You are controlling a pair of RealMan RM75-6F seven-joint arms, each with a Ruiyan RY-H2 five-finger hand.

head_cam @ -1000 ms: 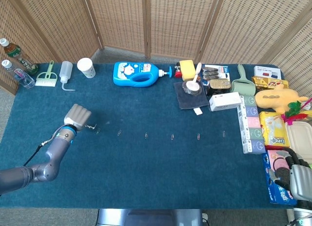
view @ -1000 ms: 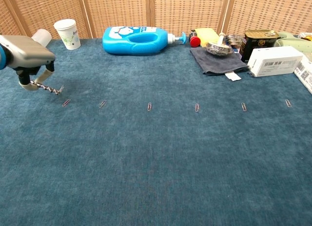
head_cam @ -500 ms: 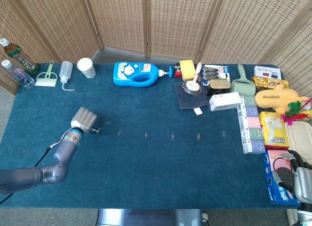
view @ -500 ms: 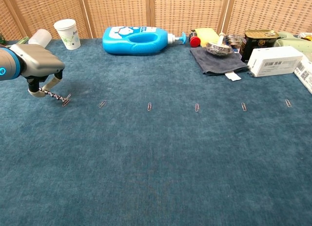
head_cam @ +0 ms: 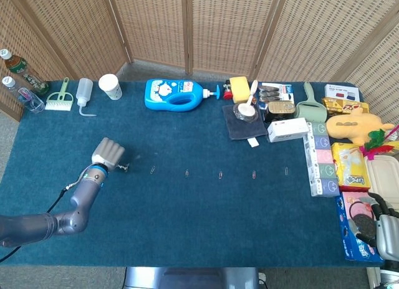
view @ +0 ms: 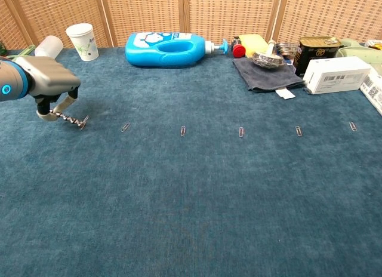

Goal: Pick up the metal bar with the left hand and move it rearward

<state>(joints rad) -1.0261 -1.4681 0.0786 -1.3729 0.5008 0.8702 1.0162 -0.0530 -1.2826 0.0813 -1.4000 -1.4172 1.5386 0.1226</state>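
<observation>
Blue carpet-like cloth covers the counter [view: 197,217], and its near half lies bare in the chest view. Nearest to the camera, at the lower right corner of the head view, the right hand [head_cam: 388,234] rests off the counter's edge by a blue box; how its fingers lie cannot be told. Further in, at the left of both views, the left hand [view: 45,80] hangs low over the cloth with its fingers [view: 67,101] pinched on the near end of the metal bar [view: 68,118], a thin twisted rod that slopes down to the right. The bar's far tip seems to touch the cloth at or beside the first paper clip [view: 83,122] of a row [view: 240,132] running rightward across the counter's middle. The grasp looks made, so the step in hand is probably moving the bar low along the row of clips. Next, the hand should stay low and carry the bar rightward along the row, to bring its tip to the second clip. That way is open, with the paper cup [view: 83,41] and the blue detergent bottle [view: 170,49] standing before the wicker screen [view: 233,11].
</observation>
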